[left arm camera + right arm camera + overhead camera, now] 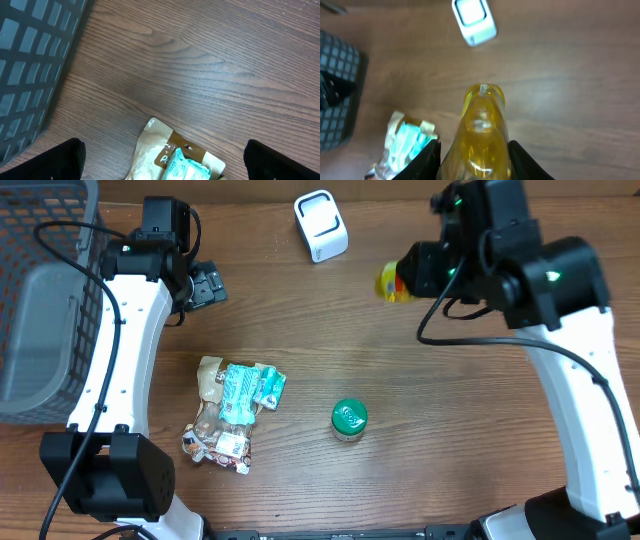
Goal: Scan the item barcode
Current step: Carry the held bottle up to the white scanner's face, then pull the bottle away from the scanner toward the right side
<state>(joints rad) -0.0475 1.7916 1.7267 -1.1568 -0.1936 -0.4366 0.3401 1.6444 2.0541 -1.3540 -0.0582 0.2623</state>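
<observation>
Holding a yellow bottle clamped in my right gripper, I logged: scanner at its ten o'clock; left gripper spread wide, snack packets at six o'clock.

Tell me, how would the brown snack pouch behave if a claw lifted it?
The brown pouch looks thin and crinkled, so probably floppy and light. The teal packet lying on it would likely slide off.

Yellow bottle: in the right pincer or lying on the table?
Held: the right pincer clamps the yellow bottle from both sides.
</observation>
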